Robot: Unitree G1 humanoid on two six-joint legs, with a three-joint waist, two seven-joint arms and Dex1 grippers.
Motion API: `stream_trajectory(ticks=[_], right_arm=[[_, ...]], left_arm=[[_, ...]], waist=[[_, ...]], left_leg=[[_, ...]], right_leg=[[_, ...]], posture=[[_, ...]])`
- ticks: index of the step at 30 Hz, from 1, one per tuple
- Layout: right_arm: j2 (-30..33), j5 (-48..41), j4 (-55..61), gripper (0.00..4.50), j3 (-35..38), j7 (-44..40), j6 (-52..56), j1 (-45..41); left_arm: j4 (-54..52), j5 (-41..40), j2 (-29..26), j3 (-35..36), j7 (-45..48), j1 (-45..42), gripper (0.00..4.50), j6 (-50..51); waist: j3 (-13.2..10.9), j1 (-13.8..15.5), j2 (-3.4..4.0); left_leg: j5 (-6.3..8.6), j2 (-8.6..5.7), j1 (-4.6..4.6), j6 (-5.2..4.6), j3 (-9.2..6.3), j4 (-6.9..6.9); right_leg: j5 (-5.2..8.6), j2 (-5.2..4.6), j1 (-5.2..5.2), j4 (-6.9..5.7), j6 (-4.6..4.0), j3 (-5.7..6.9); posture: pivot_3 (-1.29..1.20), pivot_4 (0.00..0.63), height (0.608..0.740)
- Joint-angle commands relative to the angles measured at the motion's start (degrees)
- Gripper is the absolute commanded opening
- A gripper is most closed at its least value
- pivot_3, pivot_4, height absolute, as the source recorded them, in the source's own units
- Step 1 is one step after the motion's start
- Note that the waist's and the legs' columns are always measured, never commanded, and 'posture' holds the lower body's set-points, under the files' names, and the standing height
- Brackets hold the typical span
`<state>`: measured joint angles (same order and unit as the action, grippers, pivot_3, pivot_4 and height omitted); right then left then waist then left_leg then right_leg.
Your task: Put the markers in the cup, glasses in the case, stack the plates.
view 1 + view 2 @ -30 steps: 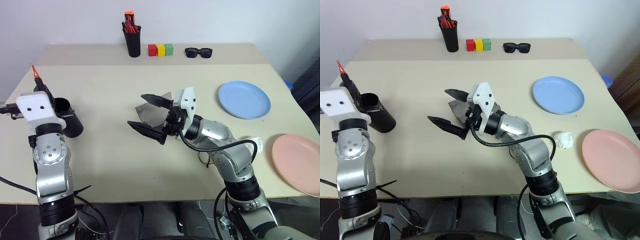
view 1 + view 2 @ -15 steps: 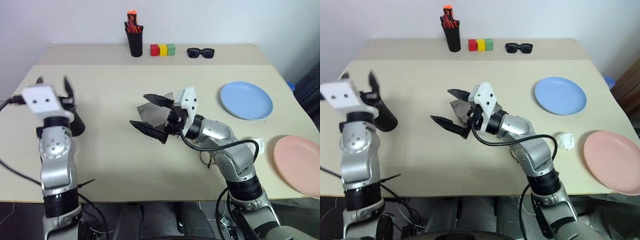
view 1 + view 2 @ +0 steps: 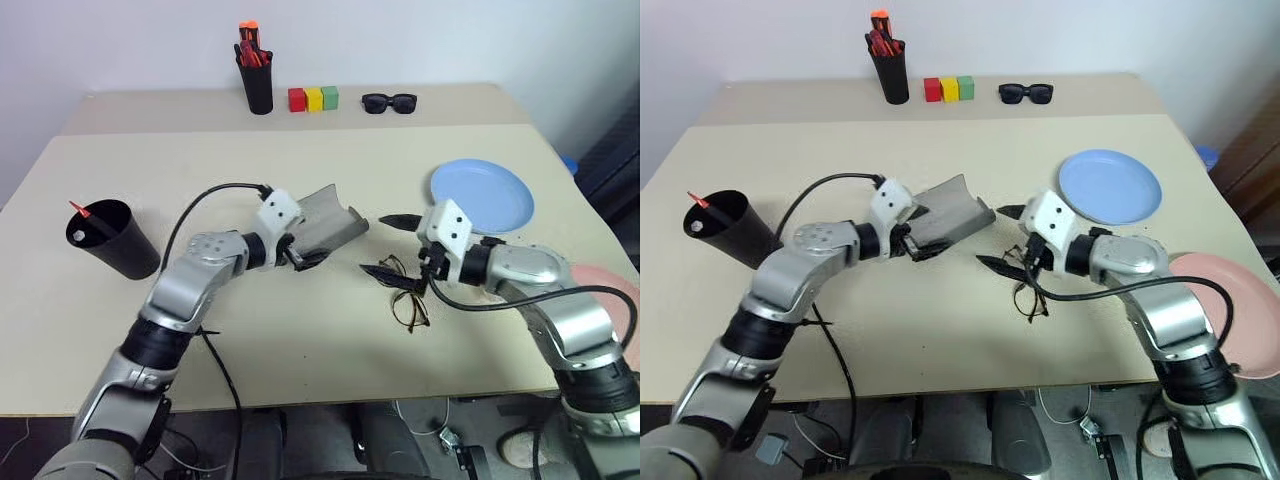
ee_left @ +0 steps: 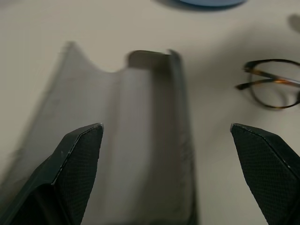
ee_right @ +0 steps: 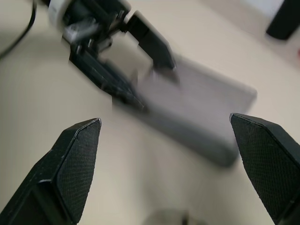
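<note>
- Marker now stands in the cup at nine o'clock; your left gripper has let go and swung over to the open case, fingers apart.
- Glasses lie at four o'clock from the case, below your right gripper, fingers spread, nothing held.
- Plates remain unstacked.

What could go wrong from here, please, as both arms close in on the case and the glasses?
1. The left tool stands open right at the open grey case; closing off-centre might push it away.
2. The glasses lie folded on the table just under the open right tool; a pinch could bend the thin frame.
3. Both tools converge closely and might collide.
</note>
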<state>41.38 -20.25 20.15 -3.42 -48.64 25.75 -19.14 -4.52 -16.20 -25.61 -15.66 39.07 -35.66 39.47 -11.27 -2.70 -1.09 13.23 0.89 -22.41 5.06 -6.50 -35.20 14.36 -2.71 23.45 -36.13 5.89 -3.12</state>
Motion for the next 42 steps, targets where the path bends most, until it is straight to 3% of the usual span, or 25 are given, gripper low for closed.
stream_trajectory(ticks=[1, 3, 10, 13, 17, 23, 27, 31, 39, 42], right_arm=[[2.4, 1.5, 3.3, 4.5, 3.6, 0.5, -1.9, 3.3], [3.5, 2.0, 4.9, 4.5, 5.1, 1.1, -1.5, 6.4], [4.8, 2.0, 7.4, 4.5, 7.5, 2.0, -0.9, 10.4], [4.9, 2.0, 7.5, 4.5, 7.7, 2.2, -0.7, 10.6], [5.6, 1.1, 8.4, 4.5, 7.0, 2.0, 3.7, 11.5], [2.1, -5.7, 9.2, 4.5, 9.8, 6.5, 17.6, 10.4], [3.1, -8.8, 10.9, 4.5, 10.4, 7.5, 25.2, 11.0], [3.3, -7.8, 10.5, 4.5, 9.0, 10.0, 28.6, 11.1], [-1.1, -10.3, 8.5, 4.5, 9.2, 14.2, 34.3, 7.5], [-2.1, -9.8, 7.3, 3.62, 7.8, 15.4, 34.9, 6.2]], left_arm=[[3.7, 3.4, 0.7, -4.9, 3.2, -2.3, 4.23, -1.7], [7.3, 5.4, 2.0, -6.6, 3.2, -3.4, 3.59, -2.8], [10.0, 9.1, 2.8, -8.2, 5.2, -4.2, 0.03, -5.9], [9.5, 10.5, 2.2, -8.2, 6.8, -3.7, 0.03, -10.3], [5.5, 10.5, -3.7, -7.2, 16.5, -0.8, 0.03, -27.7], [1.2, 8.4, -10.6, -5.8, 24.8, 1.8, 0.03, -26.9], [-1.5, 8.8, -12.5, -6.3, 26.2, 3.2, 1.31, -21.7], [-1.9, 10.4, -10.2, -4.8, 21.4, 4.1, 3.33, -22.3], [-3.6, 7.7, -8.4, 1.7, 17.7, 6.2, 3.33, -25.4], [-6.0, 4.6, -9.3, 4.6, 18.6, 8.6, 3.37, -23.2]], waist=[[0.0, 0.2, 0.03], [0.0, 0.4, 0.04], [0.0, 0.3, 0.02], [0.0, 0.3, 0.02], [0.0, 0.3, 0.05], [0.0, 0.5, 0.04], [0.0, 0.7, 0.06], [0.0, 0.7, 0.05], [0.0, 0.2, 0.06], [0.0, 0.3, 0.06]], left_leg=[[0.0, 0.01, 0.02, 0.0, -0.01, 0.0], [0.0, 0.0, 0.01, 0.0, -0.01, -0.01], [0.0, -0.01, -0.01, 0.0, 0.0, -0.04], [0.0, -0.01, -0.02, 0.0, 0.0, -0.06], [0.0, 0.01, -0.01, 0.0, 0.0, 0.03], [0.0, 0.0, -0.03, 0.0, 0.02, -0.06], [0.0, 0.0, -0.05, 0.0, 0.01, -0.06], [0.0, 0.0, -0.05, -0.01, 0.01, -0.06], [0.0, 0.02, 0.0, -0.01, 0.01, -0.04], [0.0, 0.02, -0.01, -0.01, 0.01, -0.06]], right_leg=[[0.0, 0.02, -0.01, -0.02, 0.01, 0.01], [0.05, 0.0, -0.04, 0.0, 0.06, 0.01], [0.1, -0.01, -0.03, 0.0, 0.22, -0.01], [0.13, -0.02, -0.04, 0.02, 0.2, -0.02], [0.01, -0.01, 0.0, 0.01, 0.02, -0.02], [0.05, -0.02, -0.04, 0.02, -0.07, -0.04], [0.06, -0.02, -0.04, 0.01, -0.07, -0.03], [0.06, -0.03, -0.03, 0.02, -0.07, -0.03], [0.04, 0.0, -0.03, -0.03, -0.04, -0.03], [0.03, -0.01, -0.02, -0.03, -0.03, -0.03]], posture=[[0.0, 0.15, 0.74], [0.0, 0.15, 0.74], [0.0, 0.15, 0.74], [0.0, 0.15, 0.74], [0.0, 0.15, 0.74], [0.0, 0.15, 0.74], [0.0, 0.15, 0.74], [0.0, 0.15, 0.74], [0.0, 0.15, 0.74], [0.0, 0.15, 0.74]])
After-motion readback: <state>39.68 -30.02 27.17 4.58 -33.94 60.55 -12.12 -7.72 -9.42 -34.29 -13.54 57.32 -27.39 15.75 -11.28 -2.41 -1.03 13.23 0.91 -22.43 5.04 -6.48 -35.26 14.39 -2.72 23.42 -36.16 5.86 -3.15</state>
